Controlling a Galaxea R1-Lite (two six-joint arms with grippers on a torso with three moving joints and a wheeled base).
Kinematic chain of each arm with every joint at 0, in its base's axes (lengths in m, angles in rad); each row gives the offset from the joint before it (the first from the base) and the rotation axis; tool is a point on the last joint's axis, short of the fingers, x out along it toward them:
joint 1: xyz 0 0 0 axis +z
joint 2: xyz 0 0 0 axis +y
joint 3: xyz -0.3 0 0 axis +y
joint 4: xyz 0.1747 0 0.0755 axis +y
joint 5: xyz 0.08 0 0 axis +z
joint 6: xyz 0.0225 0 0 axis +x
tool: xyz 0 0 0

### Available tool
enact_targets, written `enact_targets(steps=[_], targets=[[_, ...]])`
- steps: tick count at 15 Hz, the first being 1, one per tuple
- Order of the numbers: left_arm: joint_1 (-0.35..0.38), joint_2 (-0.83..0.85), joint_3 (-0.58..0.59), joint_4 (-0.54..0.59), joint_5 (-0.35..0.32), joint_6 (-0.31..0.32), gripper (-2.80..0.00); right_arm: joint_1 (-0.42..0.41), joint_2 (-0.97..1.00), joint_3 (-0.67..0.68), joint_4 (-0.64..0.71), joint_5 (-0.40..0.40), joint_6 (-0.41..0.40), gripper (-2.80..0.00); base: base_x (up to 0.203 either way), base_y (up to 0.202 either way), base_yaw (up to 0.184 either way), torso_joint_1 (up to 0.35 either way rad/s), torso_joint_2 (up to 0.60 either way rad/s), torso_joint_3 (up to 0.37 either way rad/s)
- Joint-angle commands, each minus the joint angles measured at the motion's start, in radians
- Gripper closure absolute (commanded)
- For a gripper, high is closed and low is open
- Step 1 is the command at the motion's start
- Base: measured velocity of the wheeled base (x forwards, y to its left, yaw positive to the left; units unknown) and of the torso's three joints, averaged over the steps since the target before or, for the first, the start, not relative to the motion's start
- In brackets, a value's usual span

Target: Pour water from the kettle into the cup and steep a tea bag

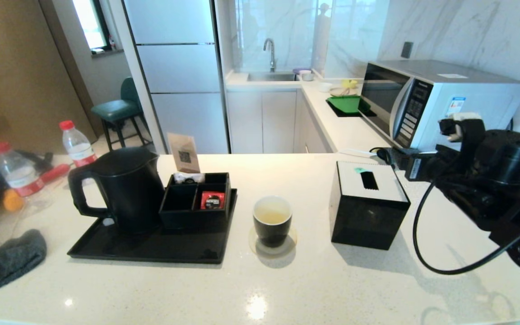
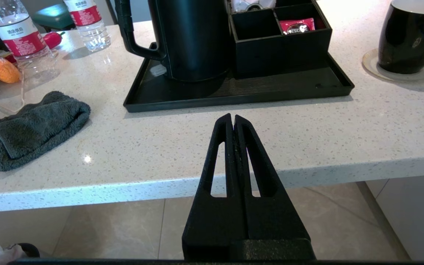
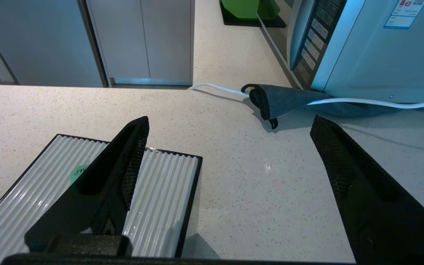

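Matte black kettle [image 1: 124,189] on tray, glossy cup [image 1: 272,220] w/ yellowish water [image 1: 272,212] maybe, left claw [image 2: 233,121] closed empty, right claw [image 3: 230,136] wide apart.

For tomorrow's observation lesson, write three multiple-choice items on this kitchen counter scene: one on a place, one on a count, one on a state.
1. Where does the tall matte black kettle stand?
A. on the flat black tray
B. in the sink
C. on the microwave

2. How many clear red-capped plastic bottles show in the head view?
A. one
B. two
C. four

3. How do the left gripper fingers stand?
A. wide apart
B. closed on the cup
C. pressed together, holding nothing

Key: 1 A, the kettle's base rests on the tray beside the black compartment box. 2 B, two bottles stand left of the kettle. 3 C, the left wrist view shows the tips touching at the counter edge, while the right gripper gapes open.
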Motion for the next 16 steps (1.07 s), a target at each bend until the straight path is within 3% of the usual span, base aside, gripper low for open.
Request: enact_targets(steps=[1,7,12,16], targets=[[0.000,0.000,0.000,0.000,0.000,0.000,0.00,-0.002,-0.051,0.016,0.007,-0.001,0.000,-2.80,0.000,0.000,0.000,0.000,0.00,0.000],[0.000,0.000,0.000,0.000,0.000,0.000,0.00,-0.008,-0.152,0.106,0.026,0.007,0.000,-2.80,0.000,0.000,0.000,0.000,0.00,0.000],[0.000,0.000,0.000,0.000,0.001,0.000,0.00,-0.082,-0.256,0.202,0.026,0.004,-0.003,-2.80,0.000,0.000,0.000,0.000,0.00,0.000],[0.000,0.000,0.000,0.000,0.000,0.000,0.00,-0.090,-0.306,0.277,0.022,0.002,-0.004,-2.80,0.000,0.000,0.000,0.000,0.00,0.000]])
